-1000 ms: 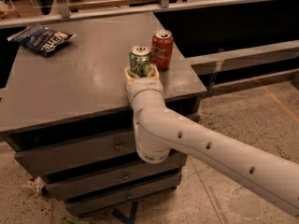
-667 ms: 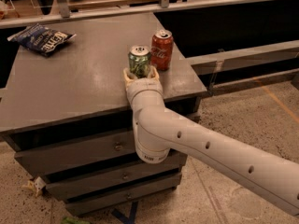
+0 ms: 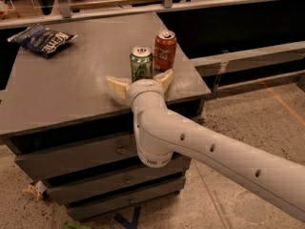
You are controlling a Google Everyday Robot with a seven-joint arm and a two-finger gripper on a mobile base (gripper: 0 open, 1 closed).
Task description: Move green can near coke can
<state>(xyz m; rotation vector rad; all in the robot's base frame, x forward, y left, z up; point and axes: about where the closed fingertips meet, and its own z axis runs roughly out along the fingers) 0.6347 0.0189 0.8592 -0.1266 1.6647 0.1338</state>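
The green can (image 3: 141, 63) stands upright on the grey cabinet top (image 3: 71, 80), near its front right corner. The red coke can (image 3: 165, 50) stands upright just behind and to the right of it, a small gap between them. My gripper (image 3: 140, 81) is in front of the green can with its cream fingers (image 3: 117, 87) spread wide to either side. The fingers do not touch the can. The white arm runs from the gripper down to the lower right.
A blue chip bag (image 3: 42, 38) lies at the back left of the cabinet top. The cabinet has drawers (image 3: 86, 156) below. A low dark shelf (image 3: 248, 56) runs to the right. Speckled floor lies in front and to the right.
The gripper has let go of the green can: its fingers, shut around the can before, now stand spread wide and have drawn back a little. The can stays beside the coke can.
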